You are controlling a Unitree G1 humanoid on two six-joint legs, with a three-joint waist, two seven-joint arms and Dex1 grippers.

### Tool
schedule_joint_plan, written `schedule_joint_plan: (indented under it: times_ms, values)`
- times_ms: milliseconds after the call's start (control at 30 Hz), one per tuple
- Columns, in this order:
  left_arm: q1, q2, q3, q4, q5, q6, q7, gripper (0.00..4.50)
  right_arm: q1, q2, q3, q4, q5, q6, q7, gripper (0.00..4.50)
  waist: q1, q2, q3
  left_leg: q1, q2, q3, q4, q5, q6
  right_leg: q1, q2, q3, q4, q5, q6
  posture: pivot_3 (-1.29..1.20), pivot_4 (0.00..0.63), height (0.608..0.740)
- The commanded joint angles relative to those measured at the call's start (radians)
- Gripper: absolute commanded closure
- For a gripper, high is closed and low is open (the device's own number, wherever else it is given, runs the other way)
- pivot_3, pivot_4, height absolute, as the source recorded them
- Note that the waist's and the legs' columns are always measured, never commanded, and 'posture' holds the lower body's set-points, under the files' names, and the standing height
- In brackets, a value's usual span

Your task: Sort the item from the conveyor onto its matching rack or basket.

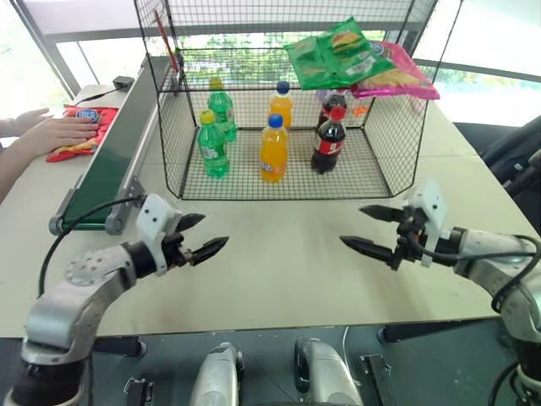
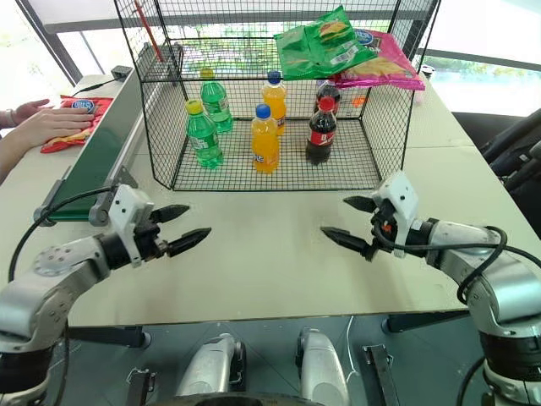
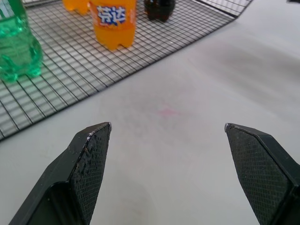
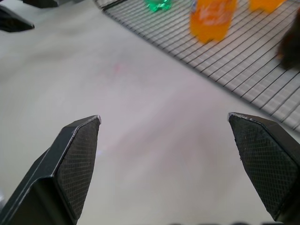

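With both tools spread and empty, the left tool should await the person's hand apparently releasing the red snack bag beside the conveyor.

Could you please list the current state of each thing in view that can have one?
Left claw: open, empty, above the table.
Right claw: open, empty, above the table.
Red bag: flat beside the conveyor, under a person's hand.
Green bag: lying on the shelf.
Pink bag: on the shelf, partly under the green bag.
Bottles: upright, capped, in the cage.
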Motion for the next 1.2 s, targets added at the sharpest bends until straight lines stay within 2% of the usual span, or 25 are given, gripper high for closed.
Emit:
schedule_joint_plan:
  times_ms: [33,333,633,933,1200]
  values:
    - [0.017,-0.012,0.080,-0.047,-0.070,0.026,0.032,0.43,0.000,-0.011,-0.044,-0.039,0.036,0.011,-0.011,0.00,0.000,0.000,0.000,0.000,0.000,0.000,0.000,0.000,0.000,0.000,0.000,0.000,-0.001,0.000,0.000,0.00,0.150,0.740]
    - [0.019,0.006,0.023,-0.011,0.075,-0.028,0.156,0.43,-0.023,0.003,-0.004,-0.029,0.036,0.008,-0.025,0.00,0.001,0.000,0.000,-0.001,0.000,0.000,-0.001,-0.001,0.000,0.000,0.000,0.000,-0.002,0.000,0.000,0.00,0.150,0.740]
    - [0.026,0.001,0.036,-0.032,0.008,-0.021,0.104,0.43,-0.093,0.033,0.035,0.000,0.015,-0.006,-0.053,0.00,0.000,0.000,0.000,-0.001,0.000,0.000,-0.001,-0.001,0.000,0.000,0.000,0.000,-0.002,0.000,0.000,0.00,0.150,0.740]
    - [0.031,0.005,0.016,-0.040,0.058,-0.028,0.155,0.43,-0.095,0.044,0.062,0.015,0.001,-0.021,-0.052,0.00,0.001,0.000,0.000,-0.001,0.000,0.000,-0.001,-0.001,0.000,0.000,0.000,0.000,-0.002,0.000,0.000,0.00,0.150,0.740]
    - [0.027,-0.004,0.030,-0.036,-0.026,-0.009,0.093,0.43,-0.095,0.044,0.073,0.021,-0.019,-0.039,-0.049,0.00,0.001,0.000,0.000,-0.001,0.000,0.000,-0.001,-0.001,0.000,0.000,0.000,0.000,-0.002,0.000,0.000,0.00,0.150,0.740]
